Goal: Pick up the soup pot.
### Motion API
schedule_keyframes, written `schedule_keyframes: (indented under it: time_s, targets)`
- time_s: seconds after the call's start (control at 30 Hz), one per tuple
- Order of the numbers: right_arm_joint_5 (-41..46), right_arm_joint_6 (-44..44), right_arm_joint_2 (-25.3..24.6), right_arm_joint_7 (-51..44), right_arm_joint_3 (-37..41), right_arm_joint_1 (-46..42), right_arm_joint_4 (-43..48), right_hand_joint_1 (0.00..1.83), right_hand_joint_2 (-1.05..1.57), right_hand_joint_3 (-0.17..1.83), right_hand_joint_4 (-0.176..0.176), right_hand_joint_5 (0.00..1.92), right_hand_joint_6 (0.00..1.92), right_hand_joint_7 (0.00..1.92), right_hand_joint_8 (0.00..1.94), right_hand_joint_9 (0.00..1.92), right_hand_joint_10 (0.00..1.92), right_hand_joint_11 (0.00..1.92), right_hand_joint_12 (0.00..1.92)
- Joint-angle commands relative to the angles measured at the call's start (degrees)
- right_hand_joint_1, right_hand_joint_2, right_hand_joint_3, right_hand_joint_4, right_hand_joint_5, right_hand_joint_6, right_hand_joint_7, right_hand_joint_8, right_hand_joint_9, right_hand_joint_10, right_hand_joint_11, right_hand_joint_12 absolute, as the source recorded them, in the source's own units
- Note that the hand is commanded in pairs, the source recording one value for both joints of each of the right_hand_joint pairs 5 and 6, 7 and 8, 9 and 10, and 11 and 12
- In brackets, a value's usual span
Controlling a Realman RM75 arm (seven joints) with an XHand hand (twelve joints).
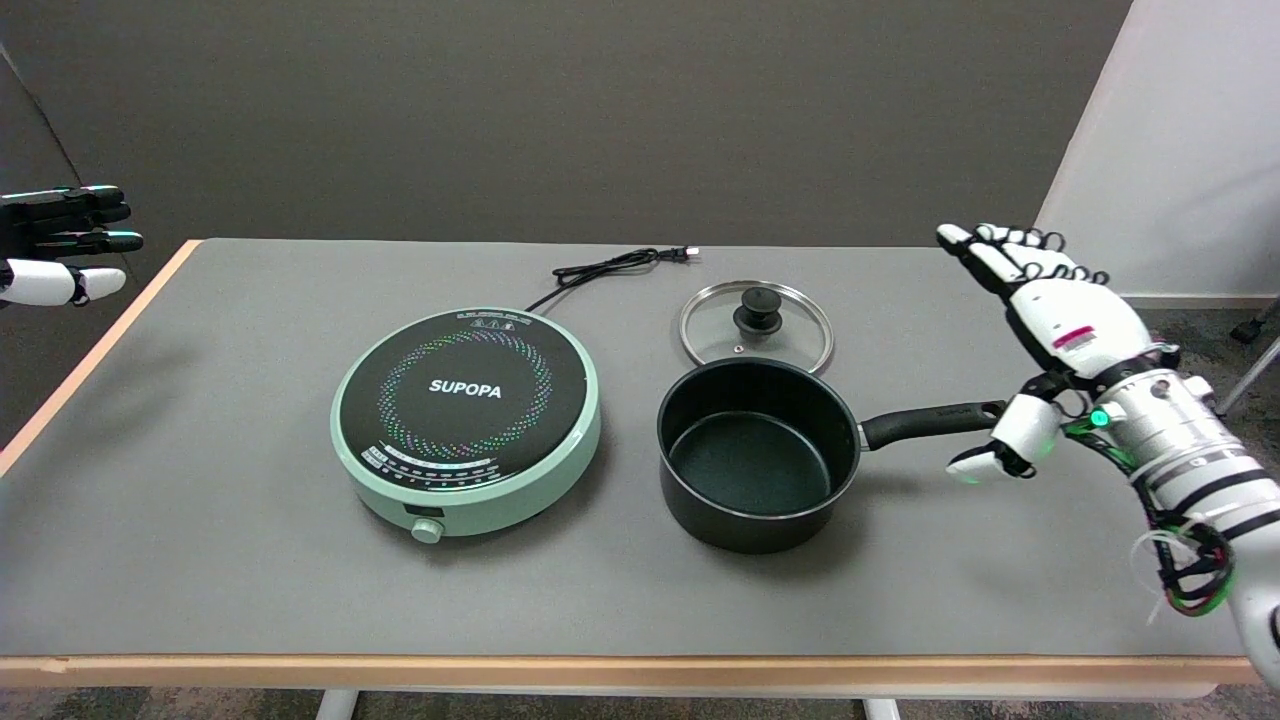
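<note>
**Open hand poised beside pot handle; grasp not yet made**

Nearest the lens: pale wood edging along the front of the grey table [200,600], matte and faintly textured on top.

Just behind, right of centre: soup pot [757,455], standing upright on the table. Black, round, deep-walled, dull non-stick sheen inside, thin bright rim. No lid on. Long black handle [930,420] pointing right, likely moulded plastic, slightly flattened.

At the handle's tip: right hand [1050,340], white shells over black joints, holding nothing. Fingers extended and apart, angled up and away; thumb [1000,450] hanging low, close by the handle end. Contact between thumb and handle hard to rule out, but no wrap around it.

Step in hand, by judgement: approach, pre-grasp. Next move calls for sliding further along the handle, closing firmly round it, then lifting while resisting the pot's tendency to tip bowl-down.

Behind the pot: glass lid [756,328], flat on the table, metal-rimmed, black knob upward, close behind the pot's rim.

Left of the pot: mint-green round induction hob [467,420], glossy black top marked SUPOPA, a knob on its front, black cord [610,268] trailing back.
</note>
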Motion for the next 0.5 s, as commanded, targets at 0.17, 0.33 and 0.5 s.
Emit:
schedule_keyframes:
  time_s: [0.17, 0.33, 0.5]
  targets:
    - [-6.0, 0.5, -7.8, -12.6, -9.5, 5.1, 0.4, 1.13, -0.62, 0.95, 0.176, 0.03, 0.03, 0.03, 0.03, 0.03, 0.03, 0.03, 0.03]
    - [-5.3, 1.3, -8.6, -15.5, -11.6, 4.7, 0.4, 1.13, -0.64, 0.97, 0.176, 0.03, 0.03, 0.03, 0.03, 0.03, 0.03, 0.03, 0.03]
    - [-2.8, 2.4, -9.0, -18.1, -12.0, 3.8, 0.5, 1.13, -0.65, 0.99, 0.176, 0.02, 0.02, 0.02, 0.02, 0.02, 0.02, 0.02, 0.02]
